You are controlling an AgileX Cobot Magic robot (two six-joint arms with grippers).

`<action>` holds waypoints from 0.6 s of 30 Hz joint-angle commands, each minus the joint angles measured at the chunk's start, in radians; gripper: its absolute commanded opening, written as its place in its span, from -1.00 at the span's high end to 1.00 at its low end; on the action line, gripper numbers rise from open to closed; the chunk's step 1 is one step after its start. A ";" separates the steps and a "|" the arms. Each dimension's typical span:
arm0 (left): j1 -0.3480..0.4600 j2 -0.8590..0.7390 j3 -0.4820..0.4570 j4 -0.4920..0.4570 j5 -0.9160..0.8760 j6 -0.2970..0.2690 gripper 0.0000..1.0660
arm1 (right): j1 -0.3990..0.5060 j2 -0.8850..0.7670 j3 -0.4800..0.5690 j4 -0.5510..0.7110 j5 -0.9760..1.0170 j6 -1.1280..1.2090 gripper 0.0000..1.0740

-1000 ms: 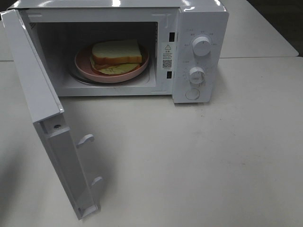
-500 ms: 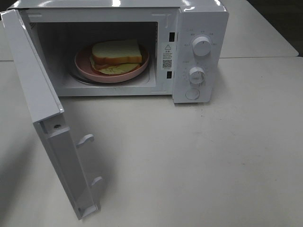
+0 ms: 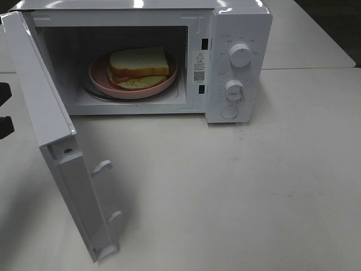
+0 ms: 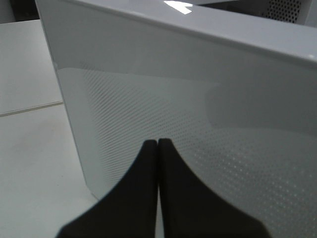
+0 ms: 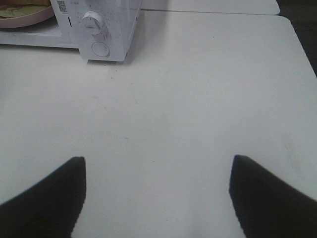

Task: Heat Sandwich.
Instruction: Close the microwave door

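Sandwich [image 3: 139, 63] of white bread with pale yellowish filling sits on a round pink plate [image 3: 97, 76] inside the white microwave oven [image 3: 237, 22]. Loading looks done, so the step in hand is judged to be shutting the white hinged door [image 3: 34, 84], which stands wide open over the pale surface [image 3: 237, 186]. From high up, only dark parts of the left arm [image 3: 4, 127] show at the frame's edge, on the side of the door's outer face. The 2 round dials [image 3: 240, 55] on the control panel come after.

Left wrist view: the left fingers [image 4: 143, 193] are pressed together with nothing between them, tips right at the door's dotted window panel [image 4: 208, 129] — whether they touch it I cannot tell. A good push would land flat on that panel, out toward the free edge and away from the hinge. It should follow the door's arc rather than drive straight, so the tips do not skid on the glossy face. The oven may slide if shoved — slow, steady pressure until the 2 latch hooks [image 3: 102, 165] seat.

Right wrist view: the right fingers [image 5: 47, 198] stand wide apart and empty above bare surface, well apart from the oven. They should keep out of the door's sweep.
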 commanded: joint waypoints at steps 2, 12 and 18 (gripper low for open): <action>-0.074 0.053 -0.037 0.001 -0.046 0.007 0.99 | -0.004 -0.026 0.001 0.000 -0.013 0.000 -0.42; -0.217 0.125 -0.059 -0.175 -0.063 0.090 0.99 | -0.004 -0.026 0.001 0.000 -0.013 0.000 -0.42; -0.337 0.185 -0.119 -0.314 -0.061 0.144 0.99 | -0.004 -0.026 0.001 0.000 -0.013 0.000 -0.42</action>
